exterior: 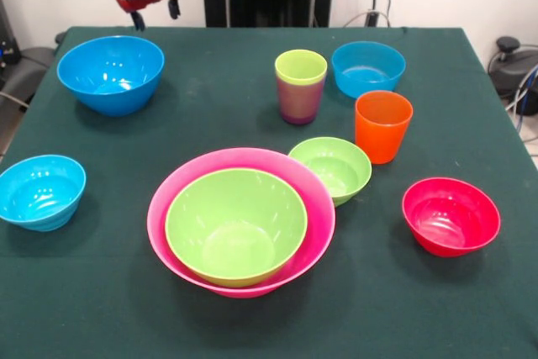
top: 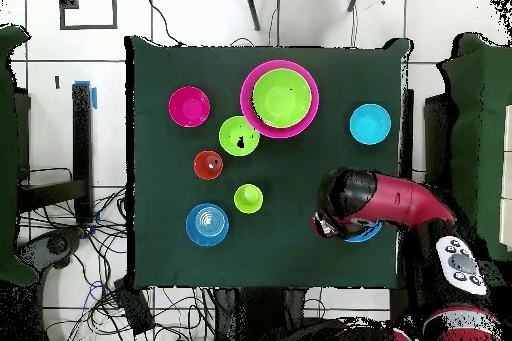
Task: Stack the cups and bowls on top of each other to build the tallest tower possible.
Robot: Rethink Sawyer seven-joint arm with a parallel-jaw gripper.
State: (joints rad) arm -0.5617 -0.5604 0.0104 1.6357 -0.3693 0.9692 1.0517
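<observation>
The tower is a huge pink bowl (exterior: 181, 187) (top: 253, 70) near the table's middle, holding a large green bowl (exterior: 235, 223) (top: 280, 97). A small green bowl (exterior: 333, 166) (top: 239, 136) touches its rim. The lime green cup (exterior: 300, 67) (top: 248, 197) stands nested in the purple cup (exterior: 299, 102); the orange cup (exterior: 382, 126) (top: 208, 165) stands beside them. Small light-blue bowls (exterior: 367, 67) (exterior: 40, 191) and a red bowl (exterior: 450, 216) (top: 189, 106) sit apart. My gripper (exterior: 155, 14) hangs open and empty beside the large blue bowl (exterior: 109, 73).
The dark green cloth (exterior: 101, 308) covers the whole table. In the overhead view my red arm (top: 400, 202) reaches over the table's right edge and hides most of the large blue bowl. Cables and chairs surround the table on the floor.
</observation>
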